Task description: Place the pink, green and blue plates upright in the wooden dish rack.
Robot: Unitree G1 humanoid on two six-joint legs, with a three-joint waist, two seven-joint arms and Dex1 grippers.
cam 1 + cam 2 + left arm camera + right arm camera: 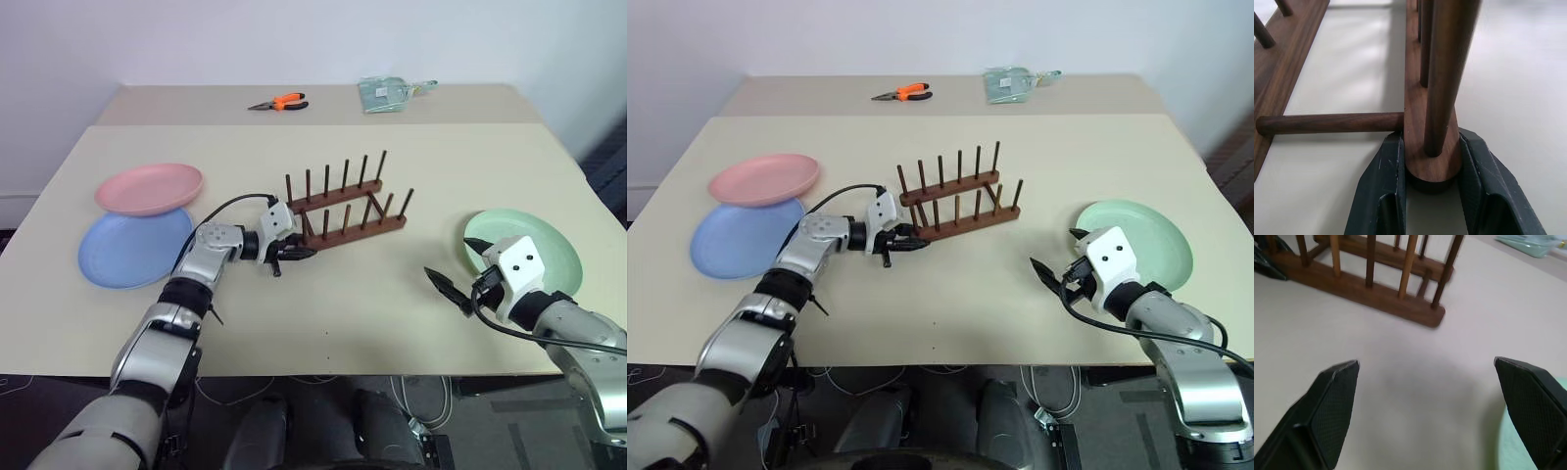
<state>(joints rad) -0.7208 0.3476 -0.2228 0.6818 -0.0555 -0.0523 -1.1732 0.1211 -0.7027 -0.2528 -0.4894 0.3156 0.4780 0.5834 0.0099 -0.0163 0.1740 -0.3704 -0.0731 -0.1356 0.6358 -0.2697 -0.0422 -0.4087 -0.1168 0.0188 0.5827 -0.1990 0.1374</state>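
The wooden dish rack (343,206) stands empty at the table's middle, angled. My left gripper (291,253) is at its near left end, and in the left wrist view the fingers (1386,166) press both sides of the front rail's (1431,161) rounded end. The pink plate (149,188) lies at the left, overlapping the blue plate (132,250) beneath it. The green plate (549,245) lies flat at the right. My right gripper (446,286) hovers open just left of the green plate, with nothing between its fingers (1334,396).
Orange-handled pliers (279,102) and a clear plastic bag (392,93) lie on the far table section. Bare tabletop (372,294) stretches between the rack and the near edge.
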